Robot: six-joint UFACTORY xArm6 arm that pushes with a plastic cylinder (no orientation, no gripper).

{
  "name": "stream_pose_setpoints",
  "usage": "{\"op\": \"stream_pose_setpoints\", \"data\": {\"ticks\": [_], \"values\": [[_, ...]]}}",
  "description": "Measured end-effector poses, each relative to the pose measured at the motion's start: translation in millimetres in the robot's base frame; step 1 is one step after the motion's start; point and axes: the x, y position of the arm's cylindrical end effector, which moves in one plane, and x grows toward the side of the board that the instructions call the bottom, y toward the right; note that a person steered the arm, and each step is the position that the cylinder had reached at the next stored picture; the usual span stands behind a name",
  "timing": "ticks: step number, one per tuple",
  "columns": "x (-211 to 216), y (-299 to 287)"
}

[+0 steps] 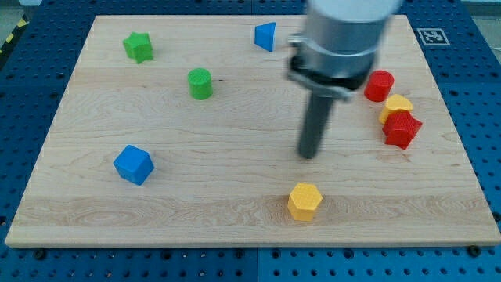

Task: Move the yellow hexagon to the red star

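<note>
The yellow hexagon (304,201) lies near the view's bottom, a little right of centre. The red star (402,128) lies at the view's right, touching a yellow block (396,107) just above it. My tip (309,154) rests on the board above the yellow hexagon, a short gap apart from it, and well left of the red star. The arm's grey body (344,39) hangs over the top right of the board.
A red cylinder (379,84) lies above the yellow block. A blue triangular block (266,36) is at the top centre. A green star (138,46) is at top left, a green cylinder (200,83) below it, a blue cube (133,164) at lower left. The wooden board (78,219) sits on a blue perforated table.
</note>
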Motion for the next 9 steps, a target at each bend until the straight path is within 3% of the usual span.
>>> {"op": "stream_pose_setpoints", "data": {"ticks": [1, 2, 3, 7, 9], "values": [[33.1, -52.8], [87.7, -46.6], [86.6, -41.3], [85.4, 123.3], [83.7, 143.5]]}}
